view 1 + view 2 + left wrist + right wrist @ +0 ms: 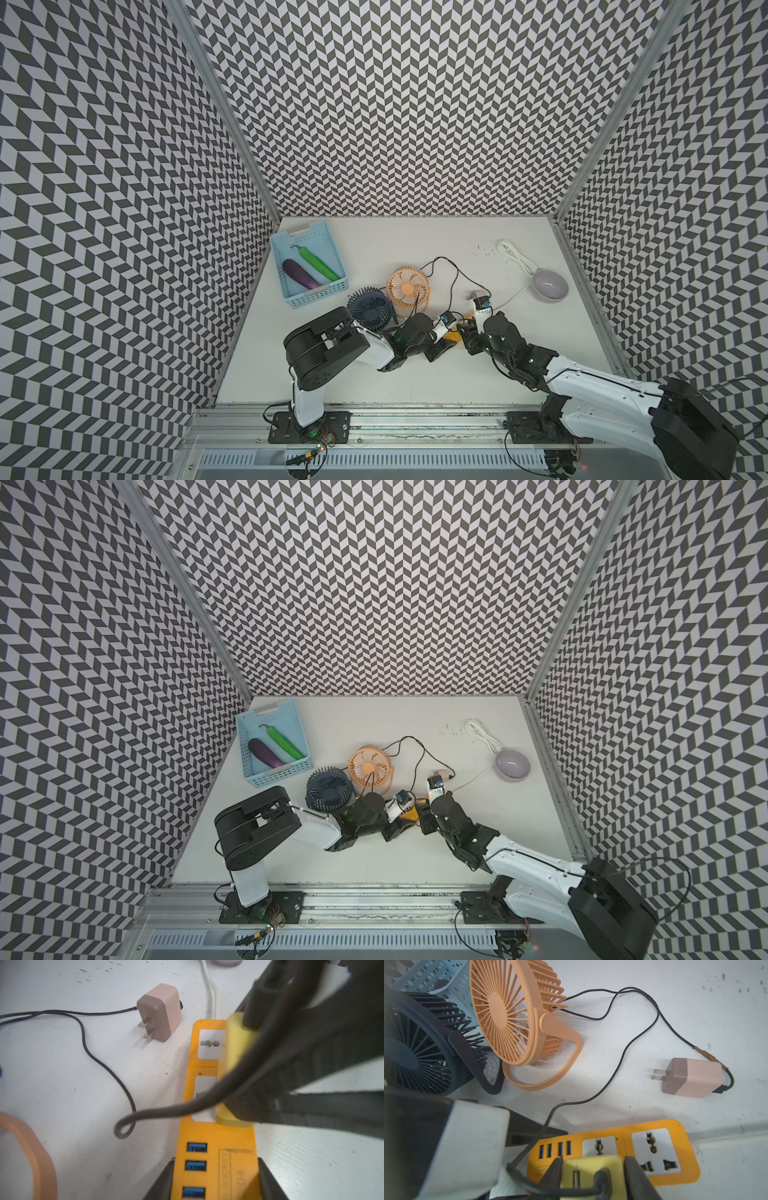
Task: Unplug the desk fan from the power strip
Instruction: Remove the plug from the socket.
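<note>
Hands both clamped: left hand point(216, 1178) on power strip point(216, 1132), right hand point(592, 1169) on yellow plug point(583, 1164)

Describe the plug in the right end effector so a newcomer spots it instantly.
On the white table, find the orange power strip near the orange fan. Over its socket nearer the USB ports sits a pale yellow plug, clamped by the right end effector. The only other plug is pink and lies loose on the table, prongs bare.
</note>
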You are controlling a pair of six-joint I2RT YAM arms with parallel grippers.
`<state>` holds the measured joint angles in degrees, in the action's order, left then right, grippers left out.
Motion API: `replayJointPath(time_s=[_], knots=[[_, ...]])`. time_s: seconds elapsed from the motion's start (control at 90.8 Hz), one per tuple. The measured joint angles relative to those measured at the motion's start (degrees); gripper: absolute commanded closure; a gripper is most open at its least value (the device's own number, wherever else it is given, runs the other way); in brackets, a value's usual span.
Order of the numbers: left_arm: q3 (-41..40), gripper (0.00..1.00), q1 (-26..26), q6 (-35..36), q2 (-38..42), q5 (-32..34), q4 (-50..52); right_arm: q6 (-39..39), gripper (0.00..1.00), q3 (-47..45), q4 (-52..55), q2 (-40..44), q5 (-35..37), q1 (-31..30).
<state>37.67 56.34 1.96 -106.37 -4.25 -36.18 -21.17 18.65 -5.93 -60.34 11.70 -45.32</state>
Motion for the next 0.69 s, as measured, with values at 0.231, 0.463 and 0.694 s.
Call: replayJointPath(time_s=[0.231,0.463,0.694], knots=[[0.0,0.89,0.0,-0.2,0.0,-0.1,-0.1,-2.8,0.79,-0.9,-0.5,1.2,-6.3,5.0],[0.0,0.89,0.0,-0.2,0.0,-0.1,0.0,-2.7,0.79,-0.6,0.0,1.1,-7.2,5.2],[0.0,0.9,0.0,0.1,0.0,-0.2,0.0,-2.4,0.8,0.2,0.8,0.2,-0.4,0.0]])
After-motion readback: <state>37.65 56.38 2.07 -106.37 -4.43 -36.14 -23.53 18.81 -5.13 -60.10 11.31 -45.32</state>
